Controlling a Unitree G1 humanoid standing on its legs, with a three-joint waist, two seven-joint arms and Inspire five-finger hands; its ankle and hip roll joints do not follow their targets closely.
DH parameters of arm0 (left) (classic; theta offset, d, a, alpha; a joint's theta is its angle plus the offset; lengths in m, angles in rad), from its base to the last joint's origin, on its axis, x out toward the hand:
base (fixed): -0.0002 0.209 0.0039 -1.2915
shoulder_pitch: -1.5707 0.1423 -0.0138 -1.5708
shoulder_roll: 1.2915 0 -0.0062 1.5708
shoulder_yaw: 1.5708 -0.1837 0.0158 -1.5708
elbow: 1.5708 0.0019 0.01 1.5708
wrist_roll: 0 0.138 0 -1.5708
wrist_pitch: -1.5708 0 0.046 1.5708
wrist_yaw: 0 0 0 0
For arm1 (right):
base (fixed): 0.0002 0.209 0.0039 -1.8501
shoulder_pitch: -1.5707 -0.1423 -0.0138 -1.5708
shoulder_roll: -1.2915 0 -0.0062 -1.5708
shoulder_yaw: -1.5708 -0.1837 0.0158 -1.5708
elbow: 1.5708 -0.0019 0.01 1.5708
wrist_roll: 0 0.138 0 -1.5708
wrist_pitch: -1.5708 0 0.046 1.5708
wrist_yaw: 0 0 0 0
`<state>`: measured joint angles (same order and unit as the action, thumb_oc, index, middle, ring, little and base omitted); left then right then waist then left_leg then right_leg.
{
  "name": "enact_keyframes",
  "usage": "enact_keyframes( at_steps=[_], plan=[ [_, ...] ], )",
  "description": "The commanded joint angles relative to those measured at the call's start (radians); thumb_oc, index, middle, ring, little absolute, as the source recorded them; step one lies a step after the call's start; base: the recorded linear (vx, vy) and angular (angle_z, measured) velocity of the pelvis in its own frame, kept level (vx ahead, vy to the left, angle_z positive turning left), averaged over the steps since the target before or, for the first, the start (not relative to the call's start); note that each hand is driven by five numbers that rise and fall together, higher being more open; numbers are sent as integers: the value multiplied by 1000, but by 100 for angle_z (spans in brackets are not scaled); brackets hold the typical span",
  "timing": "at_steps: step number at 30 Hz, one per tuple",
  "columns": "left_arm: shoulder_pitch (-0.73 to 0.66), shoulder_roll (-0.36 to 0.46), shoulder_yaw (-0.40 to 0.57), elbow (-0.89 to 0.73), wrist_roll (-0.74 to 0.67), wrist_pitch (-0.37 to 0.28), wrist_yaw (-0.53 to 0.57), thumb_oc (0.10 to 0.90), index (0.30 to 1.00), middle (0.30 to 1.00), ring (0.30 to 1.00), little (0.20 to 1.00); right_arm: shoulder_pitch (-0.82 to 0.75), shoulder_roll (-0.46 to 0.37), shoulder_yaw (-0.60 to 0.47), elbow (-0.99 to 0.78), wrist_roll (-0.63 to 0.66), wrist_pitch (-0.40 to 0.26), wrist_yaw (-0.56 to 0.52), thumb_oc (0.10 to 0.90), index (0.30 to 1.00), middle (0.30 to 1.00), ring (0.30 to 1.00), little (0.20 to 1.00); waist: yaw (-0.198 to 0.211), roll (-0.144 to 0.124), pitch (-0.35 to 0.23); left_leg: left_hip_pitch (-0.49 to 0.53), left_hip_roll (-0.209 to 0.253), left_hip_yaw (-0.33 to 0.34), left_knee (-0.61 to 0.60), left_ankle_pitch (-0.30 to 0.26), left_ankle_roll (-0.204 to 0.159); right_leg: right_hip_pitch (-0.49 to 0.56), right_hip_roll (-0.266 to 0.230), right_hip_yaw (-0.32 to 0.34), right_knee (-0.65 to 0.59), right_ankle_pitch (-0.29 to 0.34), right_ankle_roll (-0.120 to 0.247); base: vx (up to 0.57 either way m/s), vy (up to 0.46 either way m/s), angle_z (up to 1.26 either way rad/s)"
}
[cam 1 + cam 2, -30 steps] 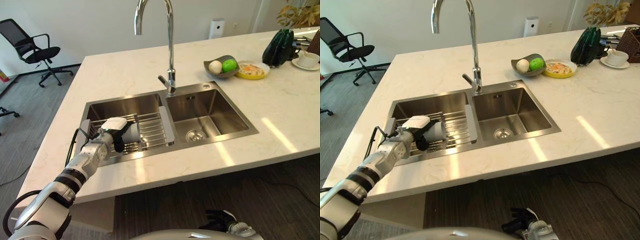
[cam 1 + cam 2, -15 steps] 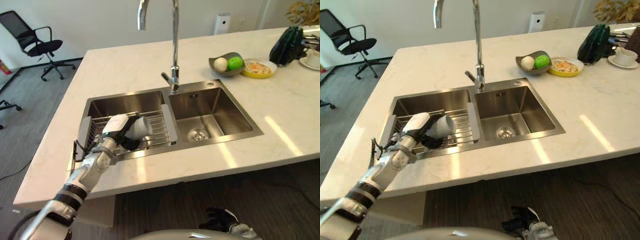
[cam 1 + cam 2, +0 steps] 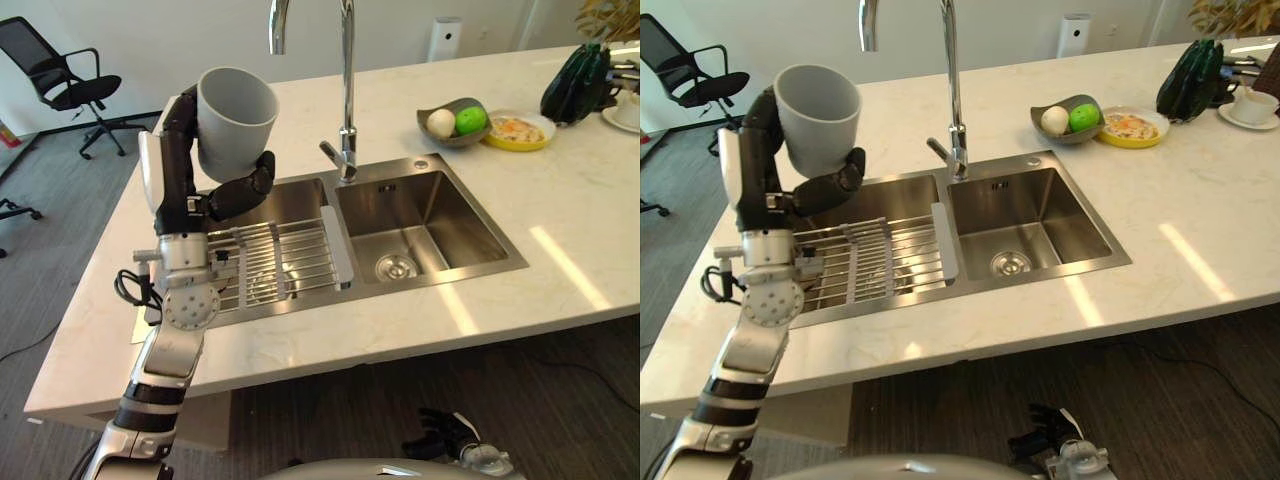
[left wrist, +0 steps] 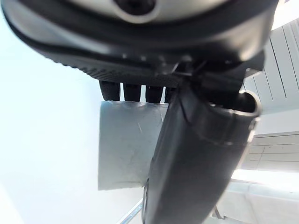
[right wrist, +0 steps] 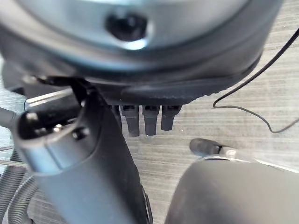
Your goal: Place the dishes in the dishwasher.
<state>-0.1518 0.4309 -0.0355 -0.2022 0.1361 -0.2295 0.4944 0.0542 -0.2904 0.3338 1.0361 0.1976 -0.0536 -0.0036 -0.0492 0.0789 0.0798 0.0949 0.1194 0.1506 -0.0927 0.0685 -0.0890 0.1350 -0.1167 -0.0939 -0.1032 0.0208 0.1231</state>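
Left hand (image 3: 205, 190) curled around grey cup (image 3: 238, 122), upright above sink rack (image 3: 270, 262); right hand (image 5: 140, 116) straight-fingered, empty, at five o'clock.

Silver-grey jointed left arm (image 3: 160, 390) – round disc at wrist, black rings near elbow, dark fingered left hand (image 3: 215, 195) with white back cover, dark right hand (image 3: 445, 432)

Pale grey cup (image 3: 238, 112), yellow plate (image 3: 517, 132), green apple (image 3: 460, 122)
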Motion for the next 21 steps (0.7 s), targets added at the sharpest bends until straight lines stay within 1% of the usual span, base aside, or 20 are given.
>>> enact_keyframes(
  at_steps=[1, 2, 3, 4, 5, 6, 7, 8, 9, 10, 11, 12, 14, 15, 16, 17, 18, 19, 20, 21],
  plan=[
    [-31, 42, 121, -29, -67, -81, 12, 400, 300, 300, 300, 300, -95, 24, 35, 2, -1, -39, 21, 800, 900, 900, 900, 900, 90, -50, 55, -54, 95, -87, 136, 61, -119, 14, -25, -29, 16, -41, 10, -88, -170, 7],
    [-6, 40, 128, -46, -67, -82, 1, 400, 300, 300, 300, 300, -107, 19, 37, 6, 0, -38, 22, 800, 900, 900, 900, 900, 107, -44, 57, -78, 95, -112, 138, 100, -133, 12, -17, -44, 16, -43, 6, -46, -115, 20],
    [-4, 39, 129, -49, -68, -81, 0, 400, 300, 300, 300, 300, -107, 19, 37, 6, 0, -38, 23, 800, 900, 900, 900, 900, 103, -44, 54, -76, 95, -116, 136, 93, -135, 15, -17, -49, 16, -52, 7, -98, -80, 62],
    [40, 39, 133, -61, -51, -81, -4, 400, 300, 300, 300, 300, -121, 8, 56, -7, -17, -38, 30, 800, 900, 900, 900, 900, 146, -29, 69, -121, 98, -159, 100, 184, -167, 12, -12, -94, 16, -59, 3, -73, -55, 57],
    [40, 39, 133, -61, -51, -81, -4, 400, 300, 300, 300, 300, -121, 8, 56, -7, -17, -38, 30, 800, 900, 900, 900, 900, 146, -29, 69, -121, 98, -159, 100, 184, -167, 12, -12, -94, 16, -59, 3, -218, -80, 73],
    [63, 37, 138, -64, -46, -77, -2, 400, 300, 300, 300, 300, -130, 1, 70, -19, -38, -38, 37, 800, 900, 900, 900, 900, 155, -23, 68, -155, 94, -164, 60, 228, -171, -7, -20, -146, 16, -61, 6, -114, -31, 29],
    [63, 37, 138, -64, -46, -77, -2, 400, 300, 300, 300, 300, -130, 1, 70, -19, -38, -38, 37, 800, 900, 900, 900, 900, 155, -23, 68, -155, 94, -164, 60, 228, -171, -7, -20, -146, 16, -61, 6, -280, -164, 75],
    [94, 38, 144, -97, -52, -78, -15, 400, 300, 300, 300, 300, -130, -20, 69, -37, -53, -44, 34, 800, 900, 900, 900, 900, 170, -20, 64, -203, 81, -161, 5, 207, -163, -39, -18, -199, 16, -67, 3, -377, -244, 219],
    [108, 38, 146, -119, -39, -87, -13, 400, 300, 300, 300, 300, -150, -32, 44, -36, -36, -51, 17, 800, 900, 900, 900, 900, 174, -26, 62, -196, 71, -174, 14, 191, -153, -69, -18, -235, 16, -58, 1, -377, -244, 219],
    [108, 38, 146, -119, -39, -87, -13, 400, 300, 300, 300, 300, -150, -32, 44, -36, -36, -51, 17, 800, 900, 900, 900, 900, 174, -26, 62, -196, 71, -174, 14, 191, -153, -69, -18, -235, 16, -58, 1, -396, -200, 253],
    [114, 34, 149, -139, -42, -82, -19, 400, 300, 300, 300, 300, -153, -34, 17, -30, -7, -54, 5, 800, 900, 900, 900, 900, 159, -34, 57, -179, 71, -135, 106, 143, -122, -89, -19, -273, 16, -42, -12, -390, -262, 128],
    [106, 30, 133, -176, -51, -91, -28, 400, 300, 300, 300, 300, -148, -29, -23, -11, 39, -61, -11, 800, 900, 900, 900, 900, 137, -62, 43, -123, 73, -59, 229, 20, -90, -99, -27, -338, 16, -40, -28, -460, -284, 159],
    [80, 37, 120, -200, -52, -97, -46, 400, 300, 300, 300, 300, -146, -20, -41, 18, 70, -64, -17, 800, 900, 900, 900, 900, 125, -74, 29, -20, 74, -22, 276, -62, -95, -97, -35, -402, 16, -25, -31, -214, -113, 195],
    [62, 46, 117, -218, -49, -103, -52, 400, 300, 300, 300, 300, -142, -15, -45, 23, 79, -63, -16, 800, 900, 900, 900, 900, 121, -72, 19, 39, 89, -21, 296, -82, -110, -92, -35, -423, 16, -29, -28, -147, 44, 244],
    [41, 51, 105, -231, -53, -107, -62, 400, 300, 300, 300, 300, -135, -10, -46, 24, 81, -64, -13, 800, 900, 900, 900, 900, 109, -72, 18, 83, 107, -7, 298, -89, -117, -83, -41, -469, 16, -18, -30, -114, 56, 168],
    [41, 51, 105, -231, -53, -107, -62, 400, 300, 300, 300, 300, -135, -10, -46, 24, 81, -64, -13, 800, 900, 900, 900, 900, 109, -72, 18, 83, 107, -7, 298, -89, -117, -83, -41, -469, 16, -18, -30, -182, 100, 79],
    [16, 54, 90, -243, -54, -110, -66, 400, 300, 300, 300, 300, -125, -5, -40, 20, 78, -62, -11, 800, 900, 900, 900, 900, 94, -75, 11, 117, 122, 23, 276, -93, -122, -86, -56, -507, 16, -4, -29, -332, 273, 126],
    [-37, 51, 60, -268, -56, -112, -66, 400, 300, 300, 300, 300, -100, 3, -36, 5, 71, -63, -9, 800, 900, 900, 900, 900, 61, -85, -5, 147, 185, 161, 224, -66, -133, -92, -99, -600, 24, 24, -22, -332, 273, 126],
    [-37, 51, 60, -268, -56, -112, -66, 400, 300, 300, 300, 300, -100, 3, -36, 5, 71, -63, -9, 800, 900, 900, 900, 900, 61, -85, -5, 147, 185, 161, 224, -66, -133, -92, -99, -600, 24, 24, -22, -430, 414, 201],
    [-76, 51, 41, -308, -45, -107, -67, 400, 300, 300, 300, 300, -69, 12, -50, -9, 70, -63, -23, 800, 900, 900, 900, 900, 45, -87, -12, 144, 212, 279, 130, -62, -134, -88, -148, -677, 31, 67, 1, -255, 365, 213]
  ],
)
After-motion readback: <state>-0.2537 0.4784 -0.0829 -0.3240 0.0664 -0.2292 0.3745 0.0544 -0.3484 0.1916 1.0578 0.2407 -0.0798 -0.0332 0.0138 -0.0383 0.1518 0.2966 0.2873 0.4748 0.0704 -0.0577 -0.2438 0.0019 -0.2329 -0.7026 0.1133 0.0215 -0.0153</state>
